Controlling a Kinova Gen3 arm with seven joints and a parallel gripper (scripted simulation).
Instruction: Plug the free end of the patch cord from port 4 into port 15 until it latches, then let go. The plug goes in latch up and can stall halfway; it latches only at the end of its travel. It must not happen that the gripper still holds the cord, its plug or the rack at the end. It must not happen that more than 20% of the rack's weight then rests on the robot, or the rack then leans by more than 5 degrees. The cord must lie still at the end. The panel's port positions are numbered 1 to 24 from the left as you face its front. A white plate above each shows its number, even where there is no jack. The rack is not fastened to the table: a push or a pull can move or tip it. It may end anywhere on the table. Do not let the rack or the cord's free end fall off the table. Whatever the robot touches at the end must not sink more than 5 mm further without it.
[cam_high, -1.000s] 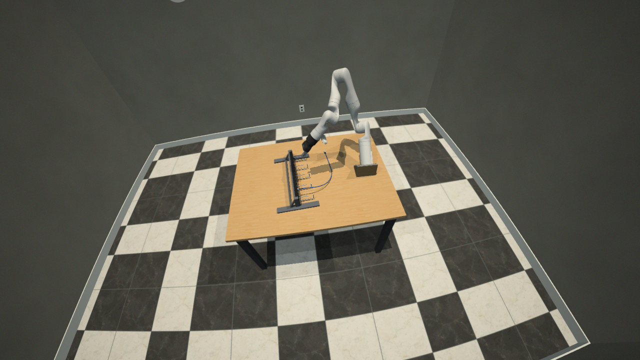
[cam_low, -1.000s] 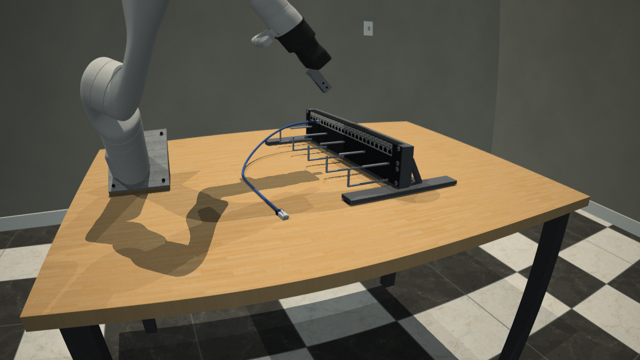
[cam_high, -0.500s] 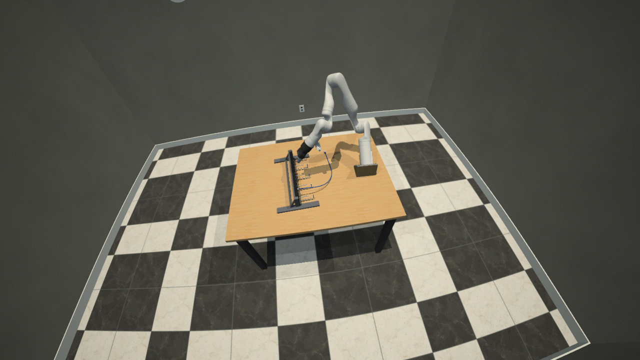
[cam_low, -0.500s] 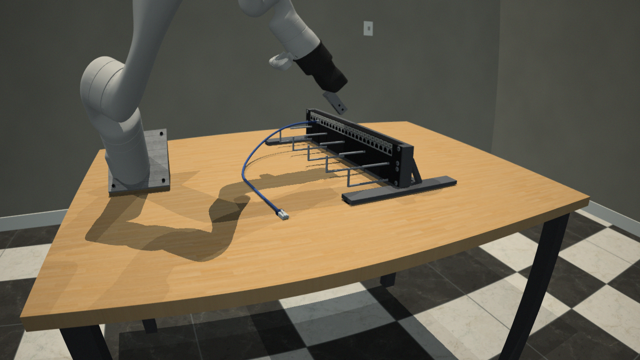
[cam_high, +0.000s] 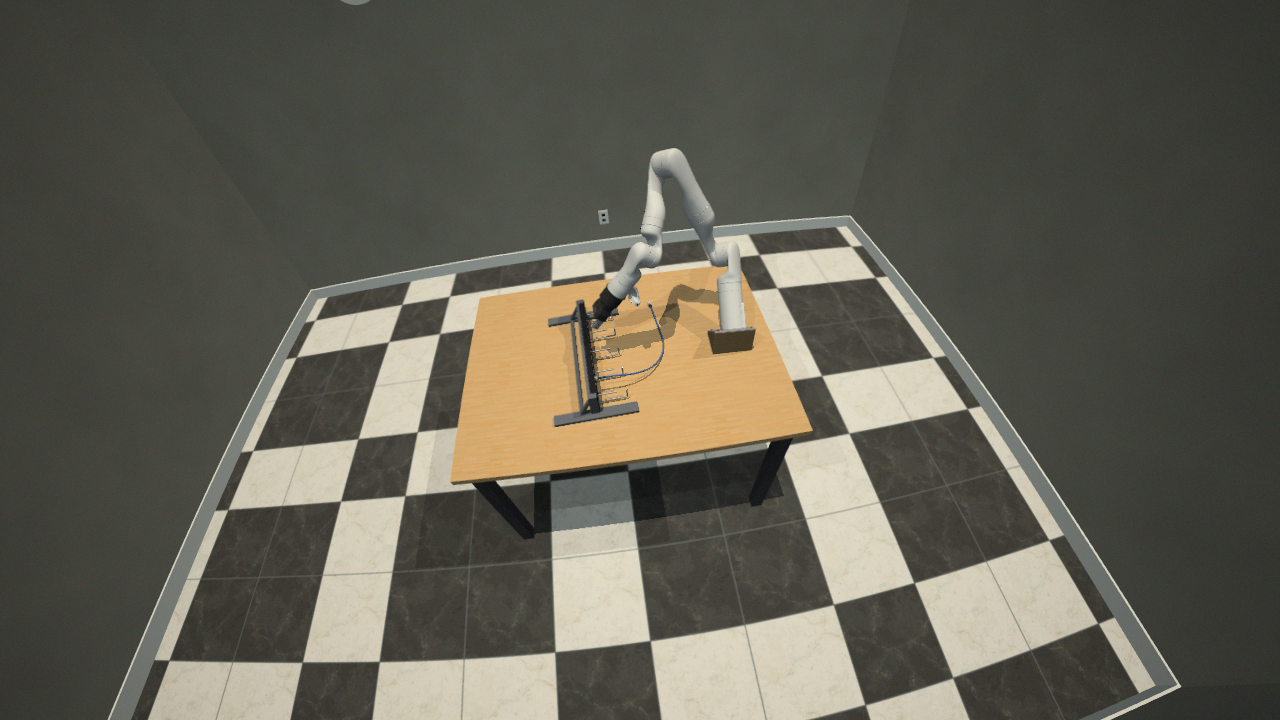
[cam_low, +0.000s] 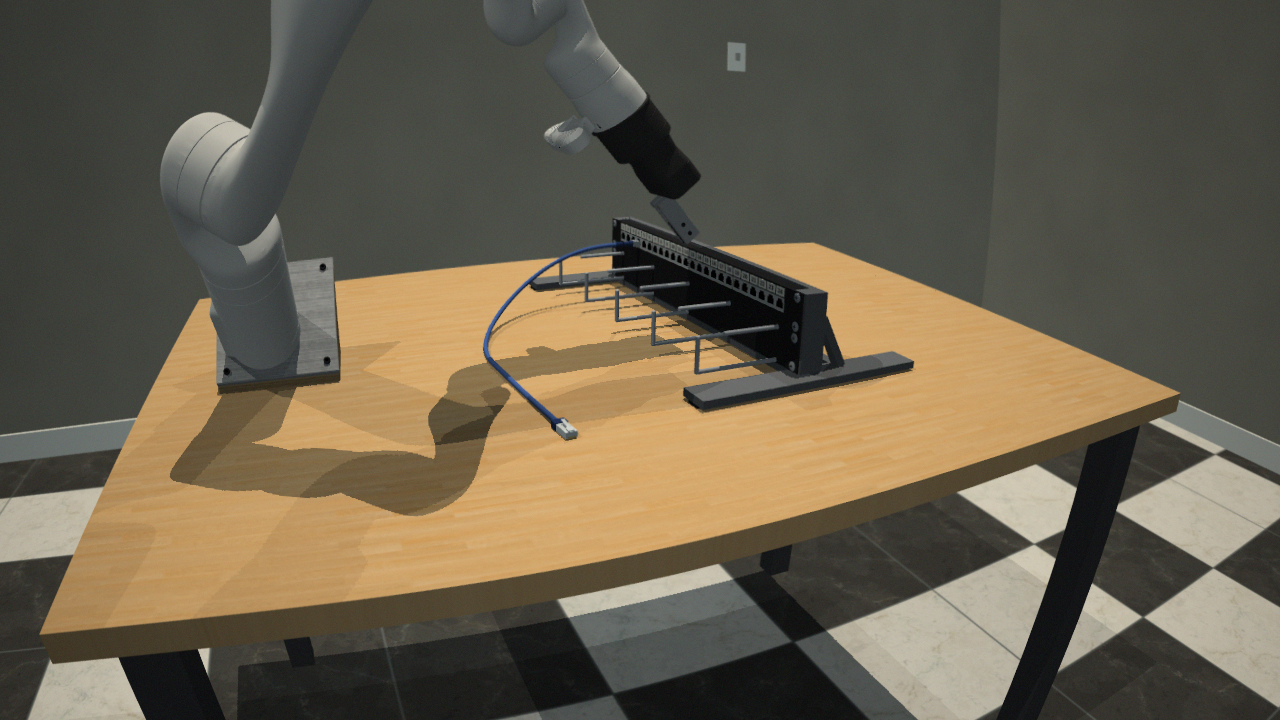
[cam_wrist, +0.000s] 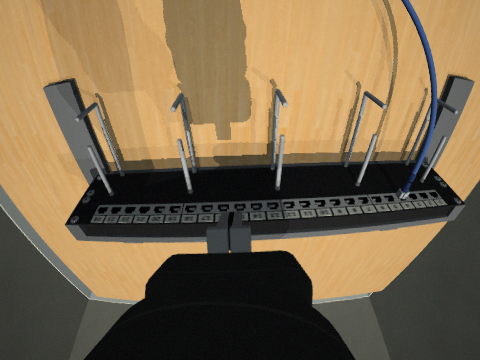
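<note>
The blue cord (cam_high: 662, 342) (cam_low: 486, 347) (cam_wrist: 434, 90) arches from port 4 (cam_wrist: 403, 194) to its free plug (cam_high: 649, 305) (cam_low: 565, 429), which lies on the table away from the rack, outside the wrist view. The rack (cam_high: 590, 367) (cam_low: 812, 331) (cam_wrist: 150, 186) stands upright. My gripper (cam_high: 597, 325) (cam_low: 689, 238) (cam_wrist: 232, 224) is shut and empty, tilted down at the panel's top edge. In the wrist view its tips cover the number plate of port 16 and part of plate 15. The opening of port 15 (cam_wrist: 240, 206) shows, with no plug in it. Whether the tips touch the rack is unclear.
Several thin wire cable guides (cam_low: 696, 355) (cam_wrist: 280, 162) stick out from the panel front below the ports. The rack's feet (cam_low: 796, 378) (cam_wrist: 65, 105) lie on the table (cam_high: 716, 402) (cam_low: 805, 465). The arm's base plate (cam_high: 732, 341) (cam_low: 317, 313) stands across from the panel front.
</note>
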